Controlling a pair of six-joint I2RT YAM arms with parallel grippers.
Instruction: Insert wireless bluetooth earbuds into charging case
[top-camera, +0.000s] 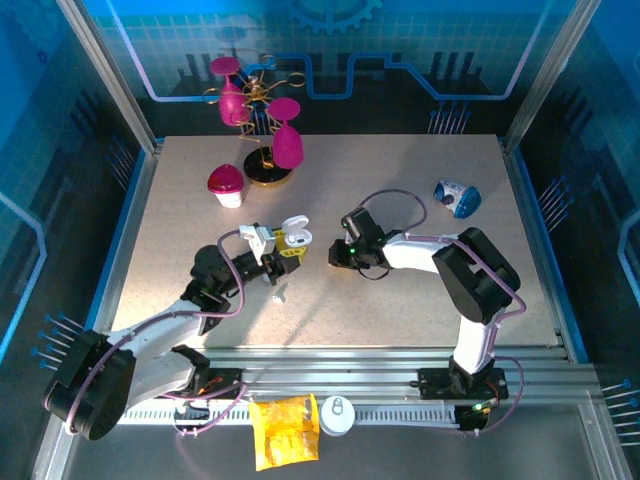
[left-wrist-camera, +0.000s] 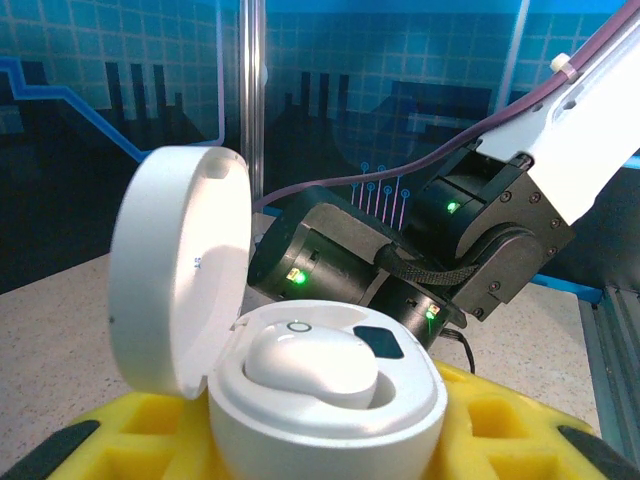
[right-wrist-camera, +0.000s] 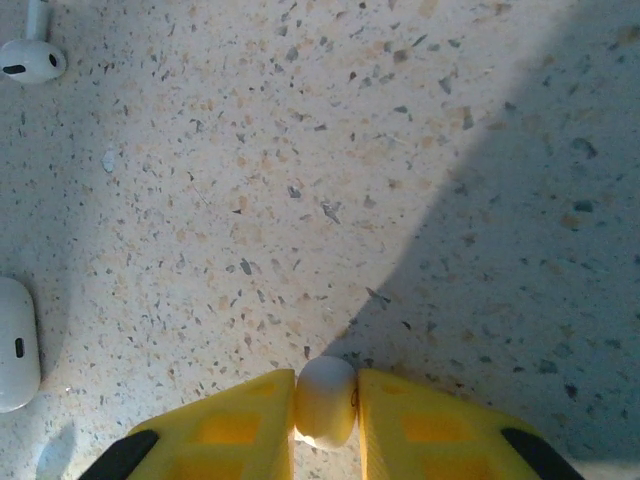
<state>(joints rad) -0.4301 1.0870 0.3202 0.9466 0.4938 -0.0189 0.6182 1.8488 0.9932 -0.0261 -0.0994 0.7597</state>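
The top external camera sits above and behind the 2 arm bases, looking down on the whole table (top-camera: 400, 190) from afar. The left wrist camera sits low and very near, facing level across the open charging case (left-wrist-camera: 330, 425) toward the right arm (left-wrist-camera: 480, 220); the overhead view shares both. The right wrist camera looks straight down at the tabletop from close range, with the right gripper (right-wrist-camera: 325, 385) and its pinched earbud (right-wrist-camera: 325, 402) at the bottom edge.

Glossy white plastic gleaming on the case (left-wrist-camera: 180, 290) and its smooth earbud (left-wrist-camera: 310, 365), tabletop (right-wrist-camera: 400, 180) speckled, matt, stone-like.
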